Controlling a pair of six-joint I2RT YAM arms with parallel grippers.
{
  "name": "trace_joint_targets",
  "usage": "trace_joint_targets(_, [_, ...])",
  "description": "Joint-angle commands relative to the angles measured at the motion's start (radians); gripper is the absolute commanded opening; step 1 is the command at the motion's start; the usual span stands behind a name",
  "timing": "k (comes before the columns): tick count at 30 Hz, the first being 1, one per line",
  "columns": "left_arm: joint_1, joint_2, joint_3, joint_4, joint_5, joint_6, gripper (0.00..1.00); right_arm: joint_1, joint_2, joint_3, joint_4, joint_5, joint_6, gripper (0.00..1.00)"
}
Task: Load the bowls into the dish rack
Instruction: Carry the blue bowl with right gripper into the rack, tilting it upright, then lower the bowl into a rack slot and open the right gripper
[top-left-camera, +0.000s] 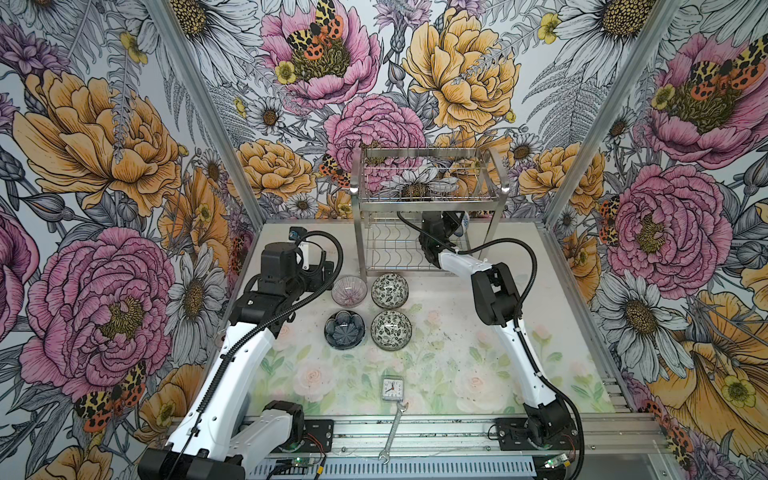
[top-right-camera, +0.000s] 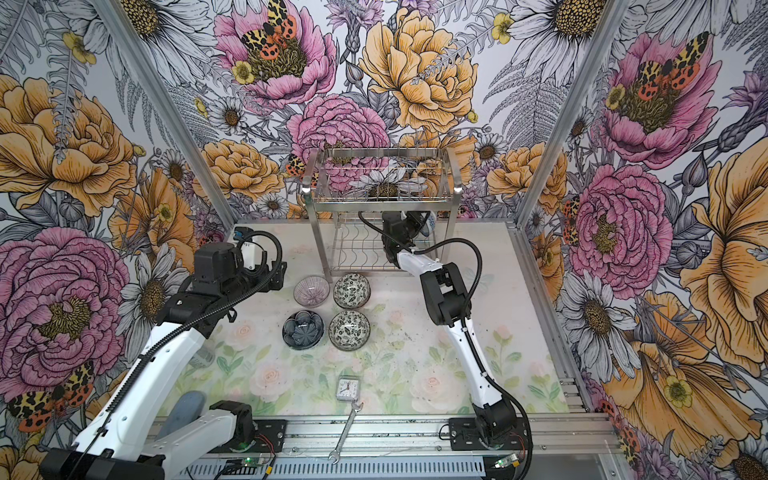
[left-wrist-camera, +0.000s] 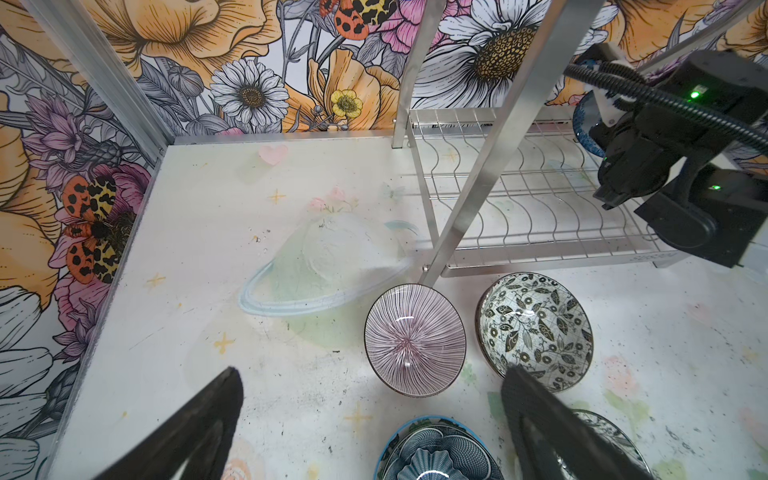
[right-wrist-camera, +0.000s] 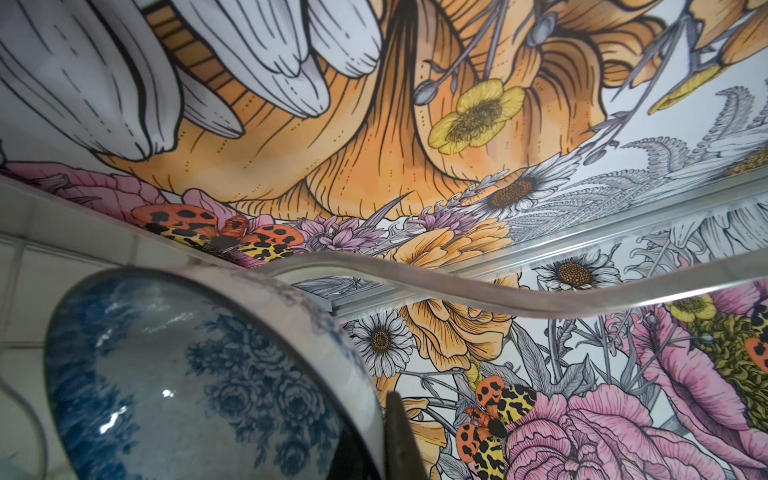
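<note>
Wrench (top-left-camera: 392, 432) and clock (top-left-camera: 392, 389) sit nearest, at the worktop's (top-left-camera: 436, 332) front edge; neither concerns the task. Beyond them, four bowls (top-left-camera: 390, 330) wait upright in a tight square, untouched. My left fingers (left-wrist-camera: 195, 432) are spread wide and empty, hovering near the pink bowl (top-left-camera: 349, 290), presumably staged for a pick. Farthest, my right fingers (right-wrist-camera: 403, 444) are clamped on the blue-white bowl's (right-wrist-camera: 199, 386) rim, holding it tilted beneath the rack's (top-left-camera: 428, 202) upper tier, apparently to suit the wavy dividers. The wrist hides the grip; contact with the wires cannot be confirmed.
</note>
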Motion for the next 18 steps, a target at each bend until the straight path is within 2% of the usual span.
trace_joint_targets(1, [0.001, -0.017, -0.008, -0.003, 0.005, 0.009, 0.99, -0.005, 0.020, 0.064, -0.003, 0.013, 0.014, 0.00])
trace_joint_targets(6, [-0.003, -0.013, -0.004, -0.008, -0.006, 0.010, 0.99, -0.006, 0.031, 0.066, -0.030, 0.019, 0.032, 0.00])
trace_joint_targets(12, [-0.002, -0.012, -0.003, -0.010, -0.010, 0.011, 0.99, -0.003, 0.018, 0.065, -0.133, 0.010, 0.126, 0.00])
trace_joint_targets(18, [-0.003, -0.014, -0.002, -0.012, -0.013, 0.012, 0.99, -0.003, -0.011, 0.066, -0.289, -0.023, 0.272, 0.14])
